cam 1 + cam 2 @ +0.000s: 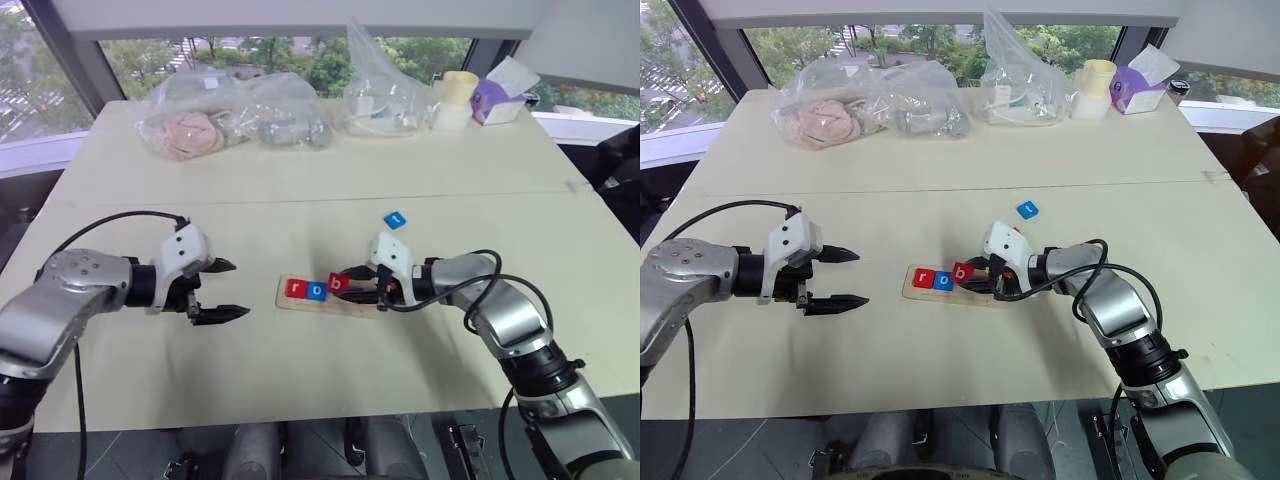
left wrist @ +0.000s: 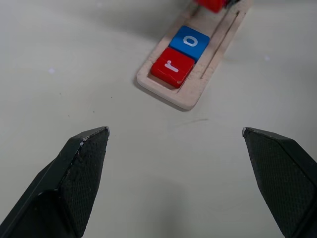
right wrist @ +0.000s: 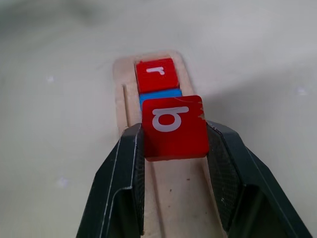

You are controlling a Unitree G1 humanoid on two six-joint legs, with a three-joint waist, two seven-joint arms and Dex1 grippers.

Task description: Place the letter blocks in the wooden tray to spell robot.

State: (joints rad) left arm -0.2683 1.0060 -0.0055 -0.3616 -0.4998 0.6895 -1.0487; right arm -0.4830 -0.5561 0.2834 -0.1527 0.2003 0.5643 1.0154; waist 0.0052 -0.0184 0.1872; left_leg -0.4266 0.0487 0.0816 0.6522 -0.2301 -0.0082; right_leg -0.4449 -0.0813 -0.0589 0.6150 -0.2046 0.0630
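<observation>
The right gripper [image 3: 173,144] holds the red "b" block [image 3: 174,128] just above the wooden tray [image 1: 300,302], beside the blue "o" block [image 2: 190,42]. The tray's channel runs on toward the gripper. The left gripper [image 1: 215,290], spread wide and empty, hangs beyond the tray's "r" block [image 2: 171,66] end.

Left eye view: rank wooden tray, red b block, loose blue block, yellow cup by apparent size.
1. wooden tray
2. yellow cup, though farther away, so real size unsure
3. red b block and loose blue block: look alike, not ranked
</observation>
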